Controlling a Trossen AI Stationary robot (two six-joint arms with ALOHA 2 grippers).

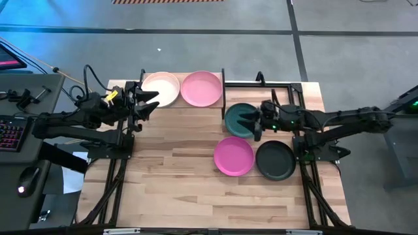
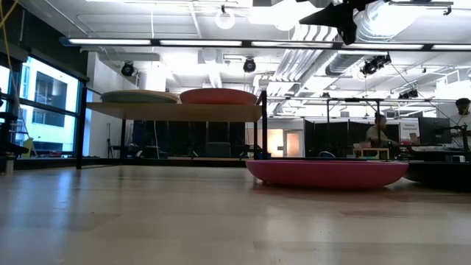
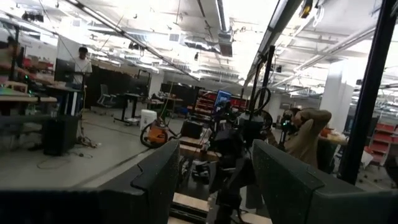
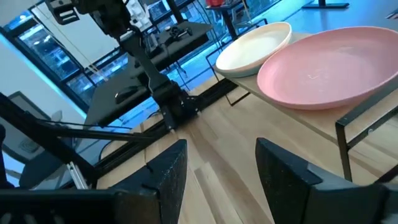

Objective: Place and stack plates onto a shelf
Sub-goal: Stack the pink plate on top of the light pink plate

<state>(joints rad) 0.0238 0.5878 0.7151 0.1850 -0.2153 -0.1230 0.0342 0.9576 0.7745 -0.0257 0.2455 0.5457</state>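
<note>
Your matte round peach plate (image 1: 160, 88) and light pink plate (image 1: 201, 88) lay on the light-wood shelf (image 1: 186, 106), both claws spread apart.

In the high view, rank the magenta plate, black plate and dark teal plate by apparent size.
1. Magenta plate and black plate: they look alike, so no ranking between them.
2. Dark teal plate: shows smallest, and not only because the right tool covers part of it.

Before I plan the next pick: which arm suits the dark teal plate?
Right. Its gripper hangs open over the dark teal plate, while the left gripper sits beside the shelf, far off.
</note>
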